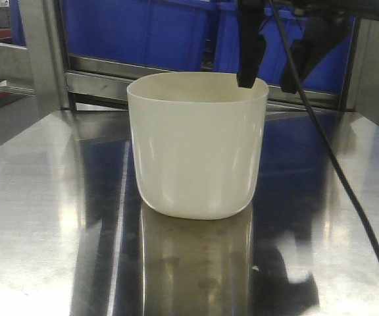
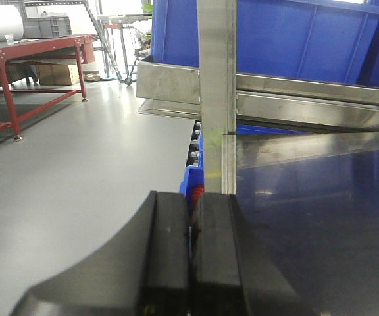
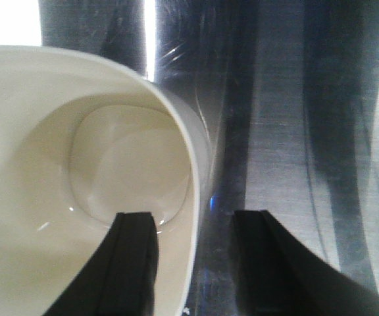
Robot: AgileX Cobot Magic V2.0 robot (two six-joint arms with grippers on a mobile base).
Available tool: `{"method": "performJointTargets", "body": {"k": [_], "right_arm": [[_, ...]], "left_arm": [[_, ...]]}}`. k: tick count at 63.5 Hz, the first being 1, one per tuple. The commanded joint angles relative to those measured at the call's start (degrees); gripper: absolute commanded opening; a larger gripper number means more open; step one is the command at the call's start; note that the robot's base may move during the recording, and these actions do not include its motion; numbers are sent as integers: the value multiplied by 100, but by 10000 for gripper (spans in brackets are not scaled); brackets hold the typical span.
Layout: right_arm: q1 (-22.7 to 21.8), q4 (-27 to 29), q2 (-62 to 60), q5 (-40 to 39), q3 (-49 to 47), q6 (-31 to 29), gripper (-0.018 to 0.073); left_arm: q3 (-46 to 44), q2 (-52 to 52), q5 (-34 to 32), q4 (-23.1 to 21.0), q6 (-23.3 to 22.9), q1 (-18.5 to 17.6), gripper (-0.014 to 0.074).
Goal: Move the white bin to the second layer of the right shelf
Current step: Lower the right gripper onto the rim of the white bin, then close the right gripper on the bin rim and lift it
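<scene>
In the front view, the white bin (image 1: 197,148) stands upright on the steel counter (image 1: 38,217), about midway between its left and right edges and closer to the far edge than the near one. The right claw (image 1: 267,85) hangs over the bin's far right rim, one finger (image 1: 251,62) at the rim and the other outside it. A black cable (image 1: 347,184) trails across the right side of the counter. Blue crates (image 1: 163,33) sit on a steel rack behind.

The left wrist view shows the left claw (image 2: 191,263) with its fingers pressed together and holding nothing, beside the counter's left edge (image 2: 321,217). Ahead are a steel post (image 2: 216,92) and more blue crates (image 2: 295,39).

The right wrist view looks down into the bin (image 3: 77,164). The right claw (image 3: 193,214) is spread apart, straddling the bin's wall, one finger (image 3: 133,263) inside and one outside over the counter (image 3: 288,131).
</scene>
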Motion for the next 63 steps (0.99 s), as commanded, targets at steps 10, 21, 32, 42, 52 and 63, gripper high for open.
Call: {"method": "performJointTargets", "body": {"k": [10, 21, 32, 42, 52, 63], "right_arm": [[-148, 28, 2, -189, -181, 131, 382], [-148, 0, 59, -201, -124, 180, 382], [-148, 15, 160, -202, -38, 189, 382], [-148, 15, 154, -237, -38, 189, 357], [-148, 15, 154, -219, -38, 189, 248], [-181, -3, 21, -225, -38, 189, 97]], "left_arm": [[211, -75, -481, -35, -15, -22, 85], [211, -75, -481, -35, -15, -22, 85], [211, -75, -481, -35, -15, -22, 85], [211, -75, -481, -35, -15, -22, 85], [211, -75, -481, -35, -15, -22, 85], [211, -75, -481, -35, -15, -22, 85]]}}
